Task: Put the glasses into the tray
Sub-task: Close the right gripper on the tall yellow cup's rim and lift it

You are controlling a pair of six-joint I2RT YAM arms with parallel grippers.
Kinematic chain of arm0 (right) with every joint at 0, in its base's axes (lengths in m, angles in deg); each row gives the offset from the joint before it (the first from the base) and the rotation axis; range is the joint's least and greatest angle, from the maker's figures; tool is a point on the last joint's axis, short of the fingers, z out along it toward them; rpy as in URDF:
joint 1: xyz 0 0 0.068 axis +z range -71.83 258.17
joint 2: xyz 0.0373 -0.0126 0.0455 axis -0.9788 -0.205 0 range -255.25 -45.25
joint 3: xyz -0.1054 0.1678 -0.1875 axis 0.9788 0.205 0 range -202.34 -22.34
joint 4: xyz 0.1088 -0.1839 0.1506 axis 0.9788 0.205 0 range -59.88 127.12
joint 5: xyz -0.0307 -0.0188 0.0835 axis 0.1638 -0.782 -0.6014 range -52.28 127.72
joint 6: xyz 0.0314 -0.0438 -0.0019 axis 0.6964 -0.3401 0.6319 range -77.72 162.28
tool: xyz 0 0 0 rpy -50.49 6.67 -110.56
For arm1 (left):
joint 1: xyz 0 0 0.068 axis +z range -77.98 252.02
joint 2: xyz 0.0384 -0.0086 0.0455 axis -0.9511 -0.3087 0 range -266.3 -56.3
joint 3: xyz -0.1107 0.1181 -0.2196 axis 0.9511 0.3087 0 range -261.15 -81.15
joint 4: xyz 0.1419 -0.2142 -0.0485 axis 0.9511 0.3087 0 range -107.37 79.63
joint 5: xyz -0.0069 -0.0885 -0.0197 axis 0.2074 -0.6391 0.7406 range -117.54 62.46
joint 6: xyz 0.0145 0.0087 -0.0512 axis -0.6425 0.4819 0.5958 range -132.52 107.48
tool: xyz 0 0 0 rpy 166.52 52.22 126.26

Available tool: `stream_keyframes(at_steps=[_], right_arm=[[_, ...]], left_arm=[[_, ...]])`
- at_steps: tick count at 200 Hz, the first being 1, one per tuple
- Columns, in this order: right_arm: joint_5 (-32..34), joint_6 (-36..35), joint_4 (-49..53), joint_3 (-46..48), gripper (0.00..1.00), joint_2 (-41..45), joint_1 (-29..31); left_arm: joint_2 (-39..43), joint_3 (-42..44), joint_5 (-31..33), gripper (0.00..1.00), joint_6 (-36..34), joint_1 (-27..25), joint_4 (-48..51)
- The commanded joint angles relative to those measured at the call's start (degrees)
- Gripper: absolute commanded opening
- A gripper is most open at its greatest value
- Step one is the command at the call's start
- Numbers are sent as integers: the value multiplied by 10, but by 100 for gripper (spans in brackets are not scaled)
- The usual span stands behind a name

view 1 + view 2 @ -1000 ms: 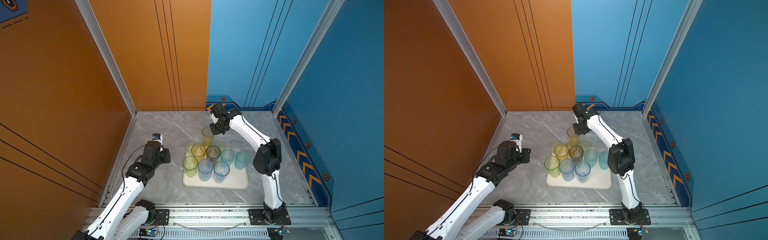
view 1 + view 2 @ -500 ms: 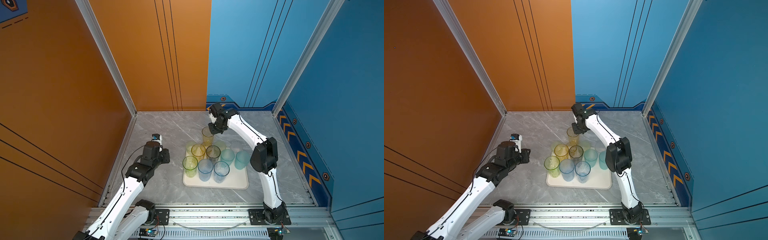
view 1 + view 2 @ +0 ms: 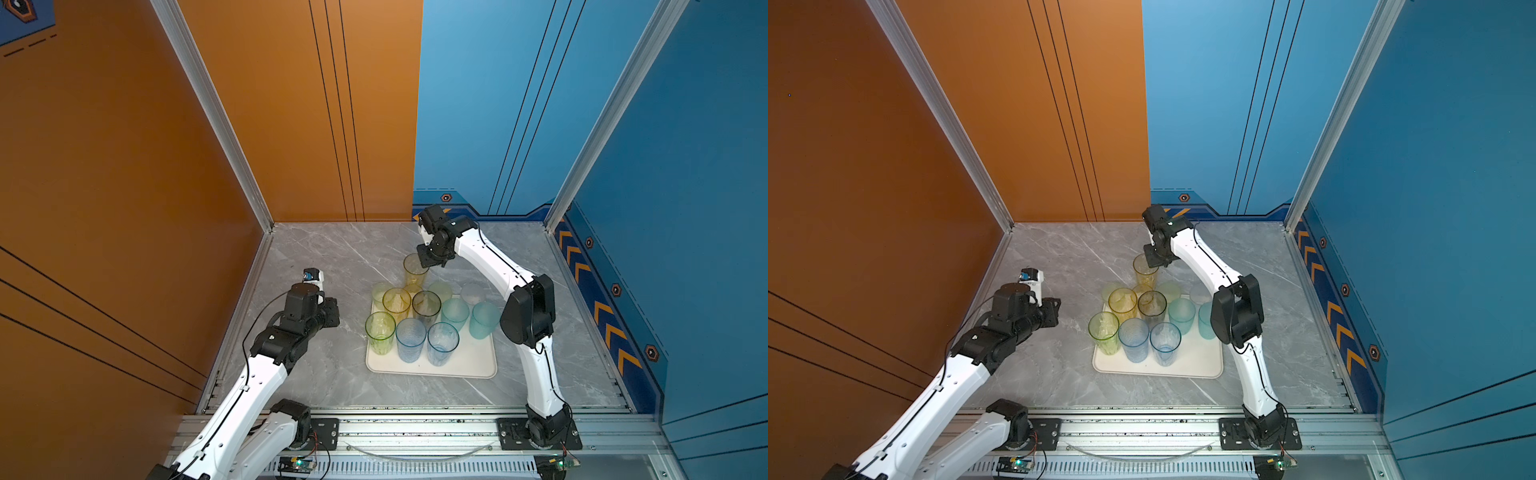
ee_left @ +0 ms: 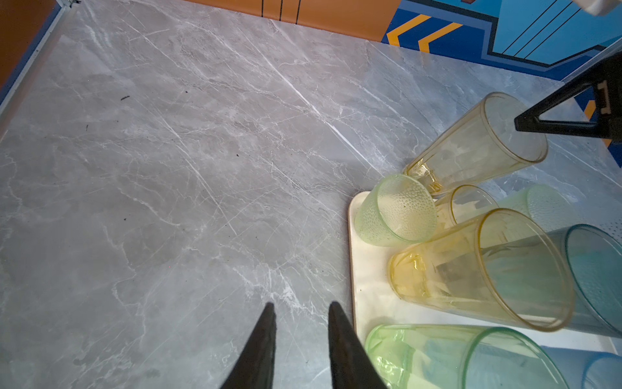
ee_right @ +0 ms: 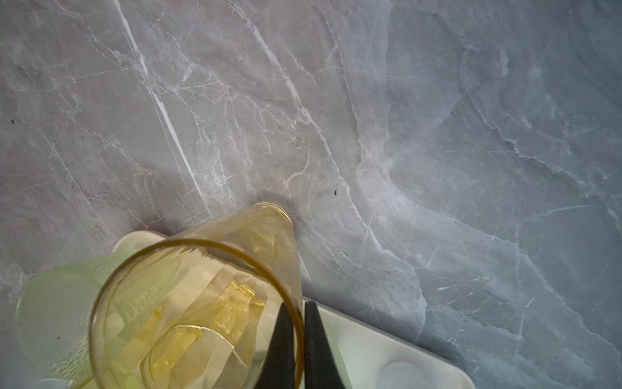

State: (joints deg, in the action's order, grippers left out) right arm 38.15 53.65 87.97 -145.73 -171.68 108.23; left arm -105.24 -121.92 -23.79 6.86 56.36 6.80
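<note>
While both top views show the grey desk (image 3: 332,257), the cream tray (image 3: 473,368) with most glasses (image 3: 411,338) on it and a tall yellow glass (image 3: 415,272) just beyond its far edge, both wrist views show the right claw (image 5: 299,308) pinching that glass's rim; left wrist view: left claw (image 4: 301,304) spread, empty, over desk.

Right wrist view: amber tumbler (image 5: 202,303) rim runs off the bottom edge, along with the right gripper (image 5: 299,304) fingers pinching its wall. Only two corners of the tray (image 5: 370,330) show. Can't tell if the tumbler's base touches the marble tabletop (image 5: 437,134).

Left wrist view: left gripper (image 4: 301,304) fingers cropped at the root, tall green tumbler (image 4: 437,360) cropped too.

In a top view the right arm's elbow (image 3: 1237,311) covers part of a teal tumbler (image 3: 1204,322).
</note>
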Motion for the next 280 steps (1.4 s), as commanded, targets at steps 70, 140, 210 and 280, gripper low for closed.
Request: stream_keyframes(at_steps=[70, 140, 210, 280], right_arm=[[44, 31, -174, 191, 0, 189, -13], [76, 37, -250, 346, 0, 414, -38], [113, 43, -129, 438, 0, 679, -41], [122, 60, 127, 450, 0, 743, -32]], left_arm=[[-6, 2, -23, 28, -2, 7, -1], [-7, -1, -20, 28, -3, 6, 5], [-5, -20, -1, 28, -10, 6, 26], [-12, -61, 16, 28, -21, 7, 47]])
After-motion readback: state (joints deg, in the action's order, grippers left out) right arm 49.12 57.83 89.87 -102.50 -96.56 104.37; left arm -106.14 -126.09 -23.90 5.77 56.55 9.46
